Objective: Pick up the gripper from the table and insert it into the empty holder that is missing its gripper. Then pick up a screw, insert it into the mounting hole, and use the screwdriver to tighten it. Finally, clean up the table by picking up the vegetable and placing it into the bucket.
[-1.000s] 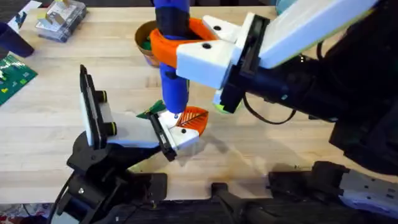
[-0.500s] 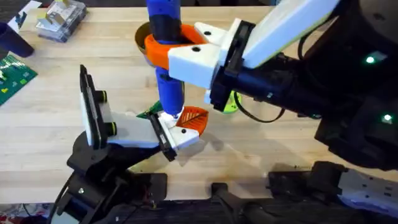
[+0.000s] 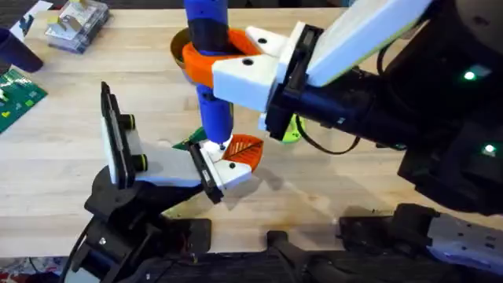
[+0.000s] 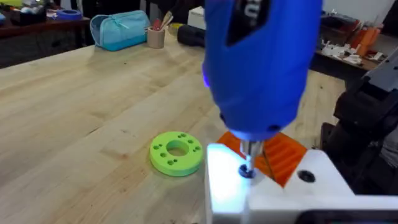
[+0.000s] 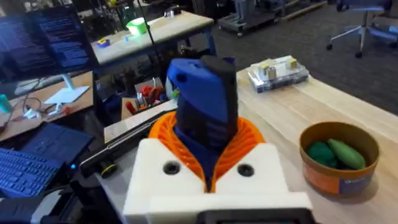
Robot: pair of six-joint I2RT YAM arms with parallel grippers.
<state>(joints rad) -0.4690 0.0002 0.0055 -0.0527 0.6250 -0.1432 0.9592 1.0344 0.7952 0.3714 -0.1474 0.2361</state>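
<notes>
Nothing has moved since half a second ago. Right fingers [image 3: 224, 71] are clamped on the screwdriver [image 3: 211, 55], upright at frame centre, bit on the holder [image 3: 224, 169] beside the orange gripper [image 3: 245, 149]. Left fingers' state: closed. Bucket [image 3: 179, 49] sits behind on the worktop [image 3: 330, 189].

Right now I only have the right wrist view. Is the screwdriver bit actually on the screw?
Observer: Yes. In the left wrist view the screwdriver has its bit tip on a dark screw head in the holder.
Operator: Is the orange gripper seated there?
Observer: The gripper lies against the holder, just behind the bit.
Operator: And the vegetable?
Observer: The vegetable lies on the table beside the holder, not in the bucket.
</notes>
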